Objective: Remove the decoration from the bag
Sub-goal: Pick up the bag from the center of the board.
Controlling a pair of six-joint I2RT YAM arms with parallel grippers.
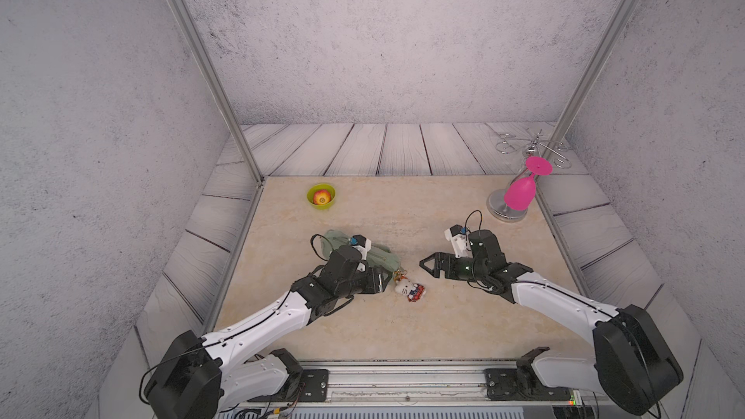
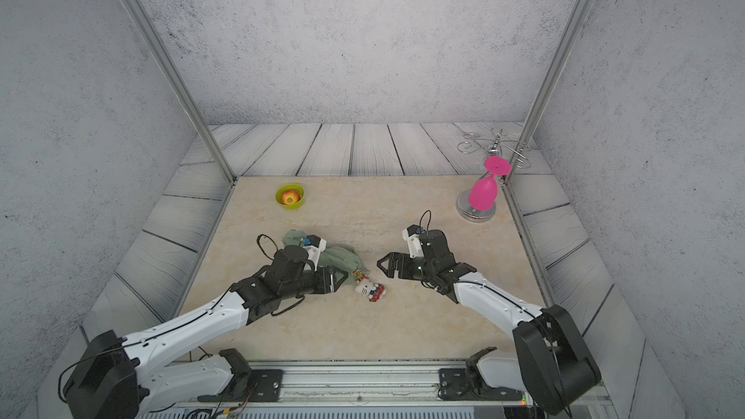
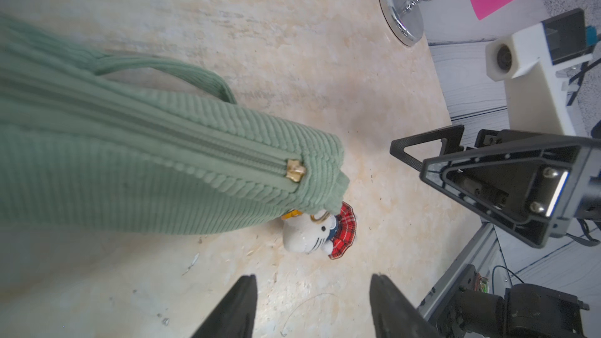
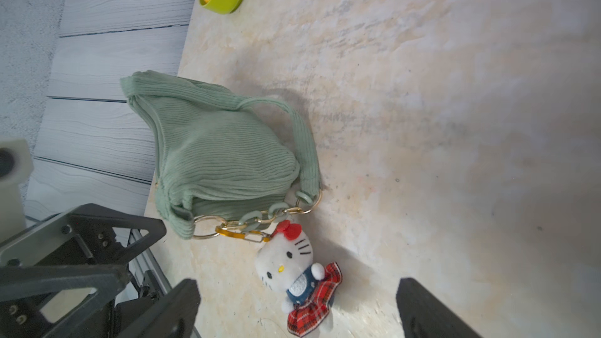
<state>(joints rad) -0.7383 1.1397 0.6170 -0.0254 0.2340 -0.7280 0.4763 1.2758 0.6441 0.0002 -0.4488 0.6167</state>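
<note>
The sage-green ribbed bag [image 1: 379, 257] [image 2: 340, 255] lies left of the table's middle, partly under my left arm. Its zipper with a gold pull [image 3: 67, 172] shows in the left wrist view. The decoration [image 1: 409, 289] [image 2: 370, 290] [image 4: 286, 261], a white cat plush in a red plaid skirt, lies on the table at the bag's near end. Its gold clasp [image 4: 242, 234] looks hooked on the bag's ring and chain. My left gripper [image 1: 389, 276] [image 3: 312, 278] stands open just left of the plush, with nothing in it. My right gripper [image 1: 425, 266] [image 4: 297, 282] is wide open just right of it, also holding nothing.
A green bowl [image 1: 321, 195] holding an apple sits at the back left. At the back right a chrome rack [image 1: 506, 205] carries a hanging pink glass [image 1: 520, 193]. Metal frame posts stand at the table's two back corners.
</note>
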